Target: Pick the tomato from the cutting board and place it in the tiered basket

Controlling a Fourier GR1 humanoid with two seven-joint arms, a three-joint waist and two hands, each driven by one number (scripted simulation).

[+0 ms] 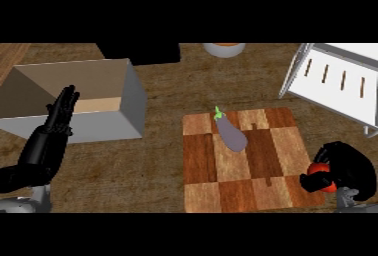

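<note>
Presently the right robot hand [345, 167] has its black fingers curled round the small red tomato [320, 176] at the chequered wooden cutting board's [221, 172] right edge (left robot hand [60, 112] resting, fingers straight), so lift well clear before swinging toward the white wire tiered basket [336, 80].

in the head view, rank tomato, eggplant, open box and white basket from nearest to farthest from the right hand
1. tomato, held in the right hand
2. eggplant, mid cutting board, to its left
3. white basket, back right
4. open box, far left
</note>
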